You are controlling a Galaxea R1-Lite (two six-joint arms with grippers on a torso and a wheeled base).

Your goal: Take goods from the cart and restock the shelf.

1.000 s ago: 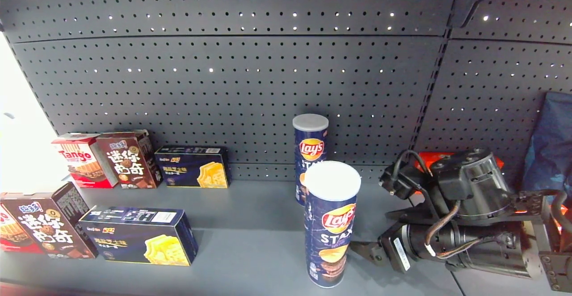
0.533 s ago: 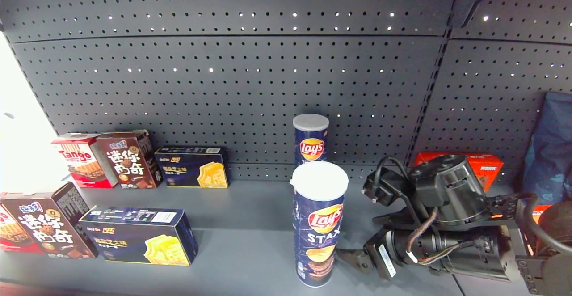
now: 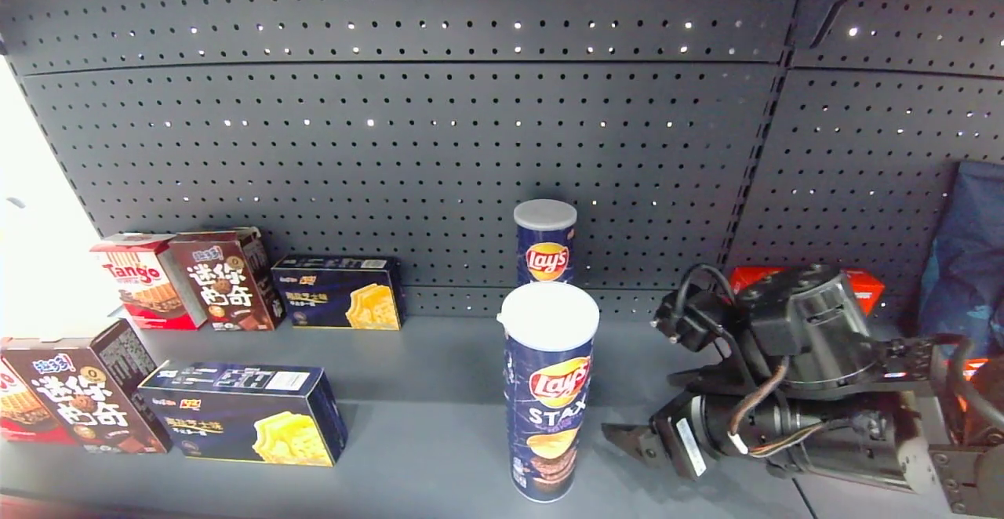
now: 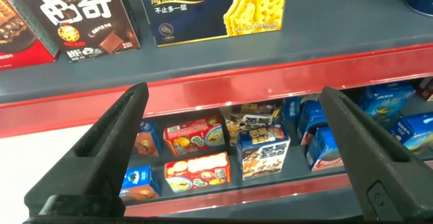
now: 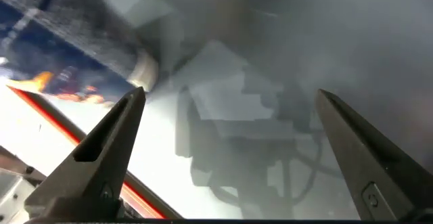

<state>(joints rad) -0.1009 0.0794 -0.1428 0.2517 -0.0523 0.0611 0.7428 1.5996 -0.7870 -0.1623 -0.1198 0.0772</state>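
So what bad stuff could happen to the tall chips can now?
1. The front chips can is tall and narrow and stands near the front edge of the shelf. The open right gripper is close beside it, so a bump while the arm pulls away might tip the can off.
2. If it tipped backward instead, it could knock over the back chips can standing right behind it.

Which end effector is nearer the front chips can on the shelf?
Right. The right end effector is open just beside the front chips can, not touching it. The left end effector is open off the shelf's front edge, facing the dark blue box.
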